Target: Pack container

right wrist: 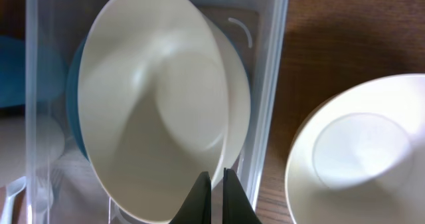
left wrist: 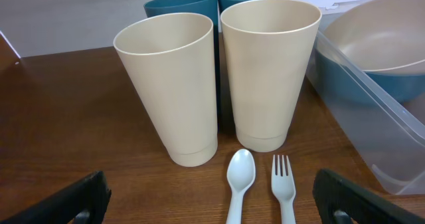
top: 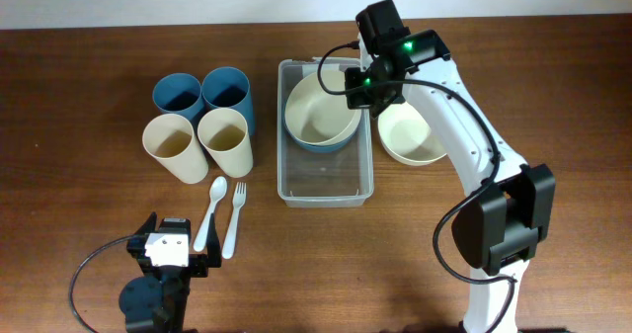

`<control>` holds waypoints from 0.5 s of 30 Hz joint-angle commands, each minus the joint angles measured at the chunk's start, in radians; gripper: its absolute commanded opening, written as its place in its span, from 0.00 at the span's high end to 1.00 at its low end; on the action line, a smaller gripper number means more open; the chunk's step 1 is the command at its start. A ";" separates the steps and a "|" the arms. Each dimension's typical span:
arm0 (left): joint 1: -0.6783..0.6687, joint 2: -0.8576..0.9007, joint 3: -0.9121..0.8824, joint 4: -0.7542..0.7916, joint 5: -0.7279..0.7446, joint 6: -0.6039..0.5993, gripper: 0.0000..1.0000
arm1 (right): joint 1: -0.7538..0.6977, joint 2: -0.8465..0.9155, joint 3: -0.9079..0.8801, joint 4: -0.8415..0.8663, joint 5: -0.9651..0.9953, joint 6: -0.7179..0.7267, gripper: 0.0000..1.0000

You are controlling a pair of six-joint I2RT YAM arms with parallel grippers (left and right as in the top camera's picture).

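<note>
The clear rectangular container [top: 326, 193] lies at mid-table; it also shows in the left wrist view [left wrist: 392, 141] and the right wrist view [right wrist: 273, 78]. In its far half a cream bowl [top: 320, 111] sits tilted in a blue bowl [top: 318, 143]. My right gripper [top: 357, 86] is shut on the right rim of that cream bowl [right wrist: 153, 104], its fingers [right wrist: 216, 187] pinching the rim just inside the container's right wall. My left gripper [top: 170, 262] is open and empty near the front edge, facing the cups, with its fingers [left wrist: 212, 204] wide apart.
A second cream bowl [top: 410, 135] stands on the table right of the container. Two blue cups [top: 202, 91] and two cream cups [top: 197, 143] stand left of it. A white spoon [top: 212, 209] and a white fork [top: 233, 214] lie in front of the cups.
</note>
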 commanded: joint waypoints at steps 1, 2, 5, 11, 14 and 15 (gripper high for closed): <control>-0.004 -0.008 -0.006 0.001 0.011 0.013 0.00 | 0.003 0.000 -0.003 -0.003 0.027 -0.006 0.96; -0.004 -0.008 -0.006 0.001 0.011 0.013 0.00 | 0.002 0.002 -0.004 -0.003 0.027 -0.006 0.96; -0.004 -0.008 -0.006 0.001 0.011 0.013 0.00 | 0.003 0.022 -0.004 -0.007 0.027 -0.006 0.96; -0.004 -0.008 -0.006 0.001 0.011 0.013 0.00 | 0.003 0.060 -0.005 -0.002 0.024 -0.006 0.96; -0.004 -0.008 -0.006 0.001 0.011 0.013 0.00 | 0.002 0.060 -0.005 0.006 0.027 -0.006 0.96; -0.004 -0.008 -0.006 0.001 0.011 0.013 0.00 | 0.002 0.060 -0.005 0.006 0.027 -0.006 0.96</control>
